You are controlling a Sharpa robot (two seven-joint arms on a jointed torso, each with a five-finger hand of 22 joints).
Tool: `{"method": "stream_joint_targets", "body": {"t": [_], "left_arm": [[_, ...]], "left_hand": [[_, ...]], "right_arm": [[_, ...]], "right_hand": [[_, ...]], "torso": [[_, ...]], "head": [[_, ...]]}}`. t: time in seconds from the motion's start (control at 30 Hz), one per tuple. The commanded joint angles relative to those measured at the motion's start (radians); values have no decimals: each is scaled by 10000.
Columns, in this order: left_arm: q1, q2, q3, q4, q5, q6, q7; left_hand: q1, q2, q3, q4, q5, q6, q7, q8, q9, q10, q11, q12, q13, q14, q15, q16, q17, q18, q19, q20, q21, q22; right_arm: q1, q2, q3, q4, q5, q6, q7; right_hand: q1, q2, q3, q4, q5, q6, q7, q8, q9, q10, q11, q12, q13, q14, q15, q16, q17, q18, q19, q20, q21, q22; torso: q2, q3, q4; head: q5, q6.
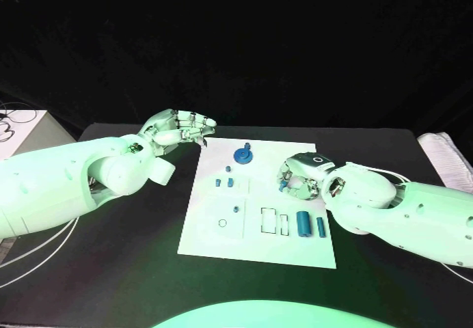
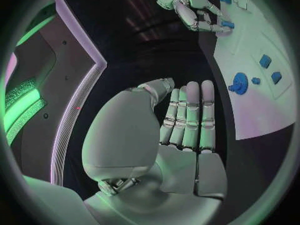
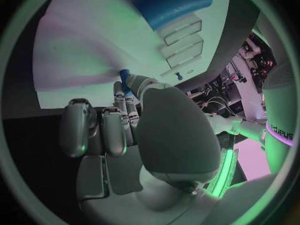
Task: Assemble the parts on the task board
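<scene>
The white task board lies mid-table. On it are a blue gear, two small blue parts, a tiny blue piece and two blue cylinders beside empty slots. My right hand hovers over the board's right side and pinches a small blue part at its fingertips; the left wrist view shows the right hand and that part, and the part also shows in the right wrist view. My left hand is off the board's far left corner, holding nothing, its fingers side by side.
A white box with cables stands at the table's far left. A pale ridged object lies at the right edge. Bare black table surrounds the board.
</scene>
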Motion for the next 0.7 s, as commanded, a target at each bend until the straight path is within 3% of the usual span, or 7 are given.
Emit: {"method": "stream_joint_targets", "body": {"t": [0.03, 0.37, 0.7], "left_arm": [[4, 4, 6, 32, 45, 160, 31], [4, -2, 6, 33, 45, 161, 25], [4, 16, 6, -22, 45, 177, 9]], "left_hand": [[29, 47, -58, -3, 4, -47, -17, 60, -4, -32, -7, 37, -11, 34, -1, -46, -9, 52, 87, 13, -52, -12], [29, 65, -56, 5, 8, -46, -22, 62, -5, -33, -10, 37, -17, 38, -1, -52, -9, 53, 89, 14, -63, -17], [55, 68, -52, -13, 12, -43, -27, 65, -5, -33, -16, 38, -21, 38, -7, -58, -10, 56, 92, 11, -67, -20]], "right_arm": [[-19, 1, -2, 71, 31, -223, 82], [-32, -134, 2, 239, 1195, -886, -253], [188, -441, 126, 873, 2101, -1322, -350]], "right_hand": [[-211, 54, 314, -194, -38, 230, -45, 169, 138, 376, -115, 23, 78, 368, -107, 9, 38, -122, 464, -103, 167, 1305], [-684, 351, 838, -1047, -56, 450, -149, 667, 736, 1137, -305, -91, 279, 400, -260, 61, 117, -166, 515, -258, 407, 1450], [-933, 376, 1031, -1386, -63, 335, -131, 799, 1003, 1225, -302, -253, 363, 399, -262, 62, 116, -168, 514, -273, 404, 1467]], "torso": [[4, -2, 7], [-6, -12, 11], [-28, -21, 15]], "head": [[-9, -10], [-32, -12], [20, 5]]}}
